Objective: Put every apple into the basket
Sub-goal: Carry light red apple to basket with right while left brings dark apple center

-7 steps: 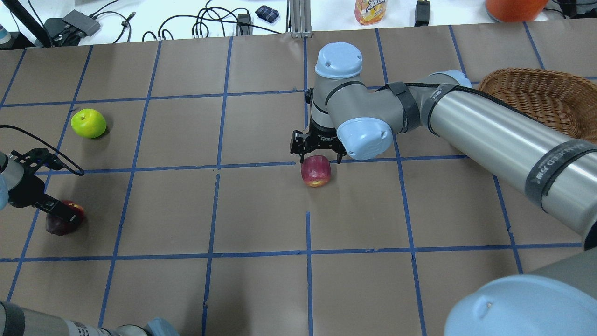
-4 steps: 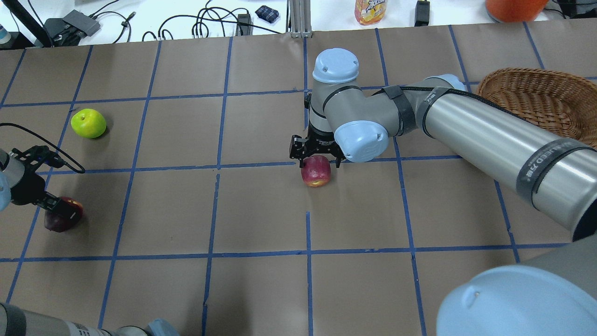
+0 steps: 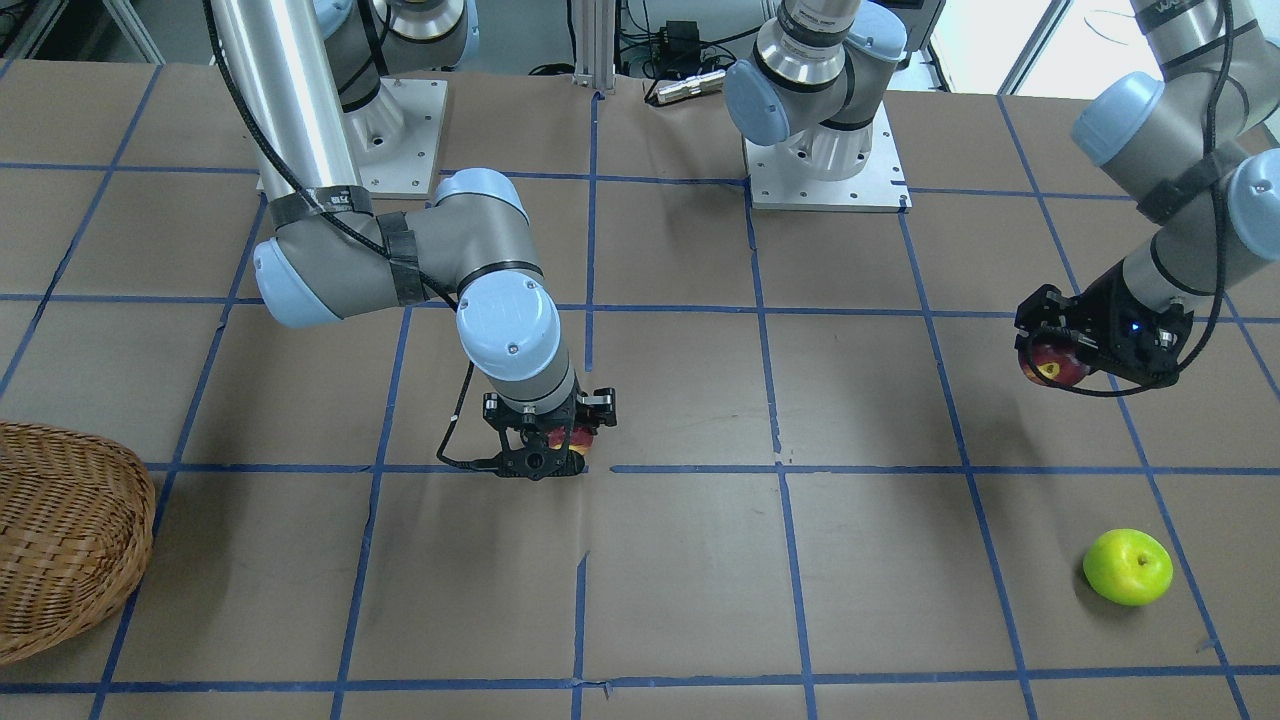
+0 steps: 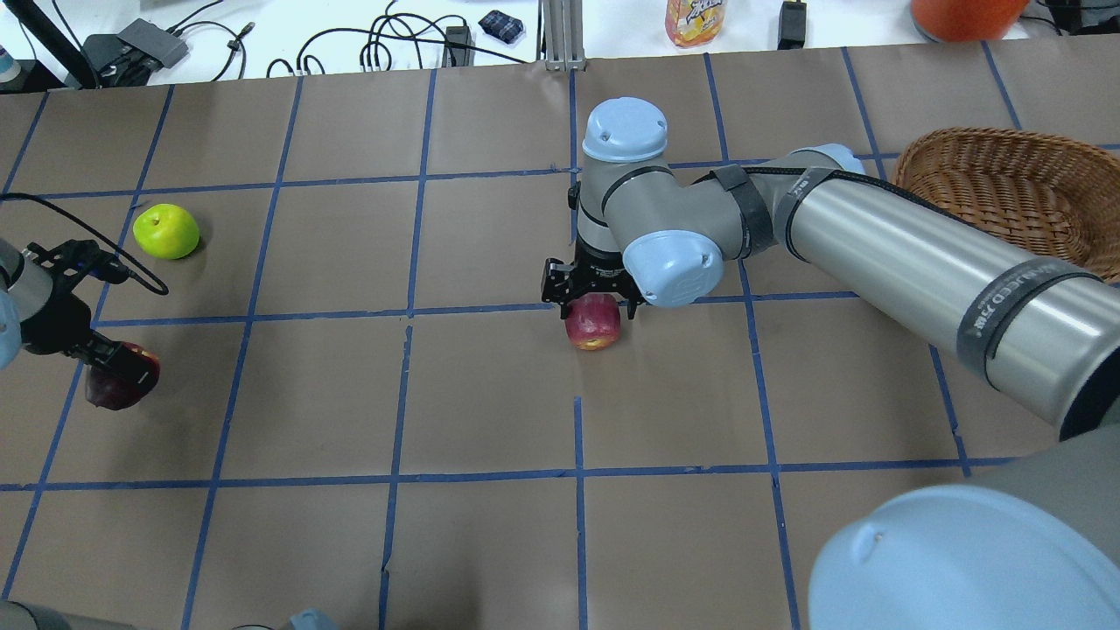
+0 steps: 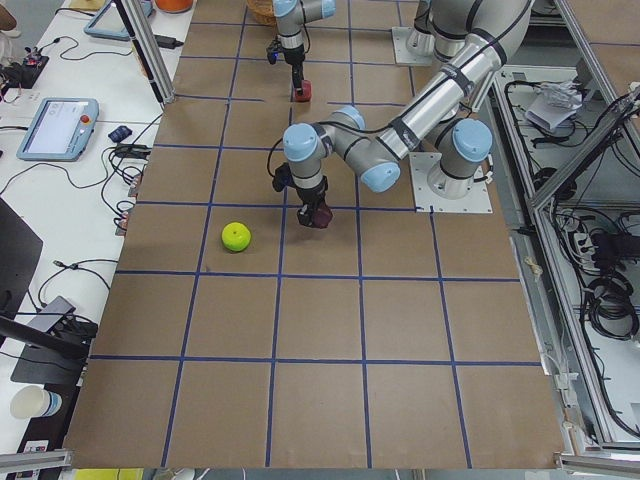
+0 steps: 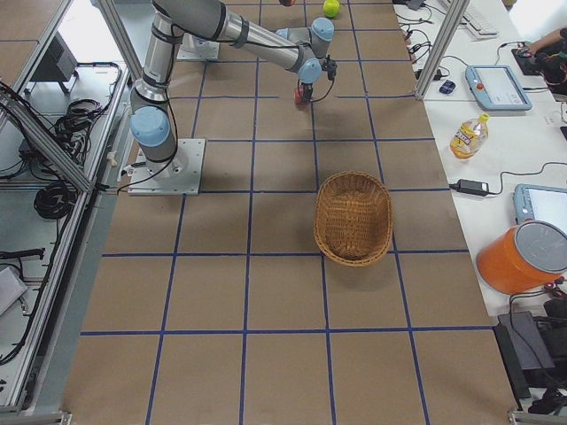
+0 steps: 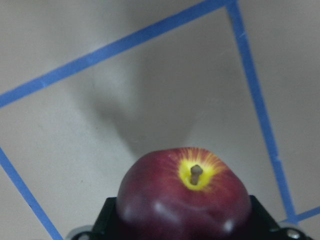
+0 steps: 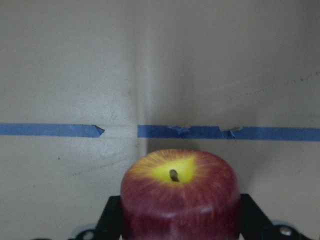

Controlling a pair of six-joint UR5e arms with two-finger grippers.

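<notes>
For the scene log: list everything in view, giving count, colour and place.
streaky red apple with a yellow end: one, red, table centre, resting.
dark maroon apple with a yellow end: one, maroon, held above the table's left side.
bright yellow-green apple: one, green, loose, far left.
shallow woven wicker basket: one, light brown, far right, empty.
brown-paper table with blue tape grid: one, beneath all.
yellow drink bottle: one, white bench beyond.
left gripper: one, black, fingers shut on the maroon apple.
right gripper: one, black, fingers closing on the red apple.
</notes>
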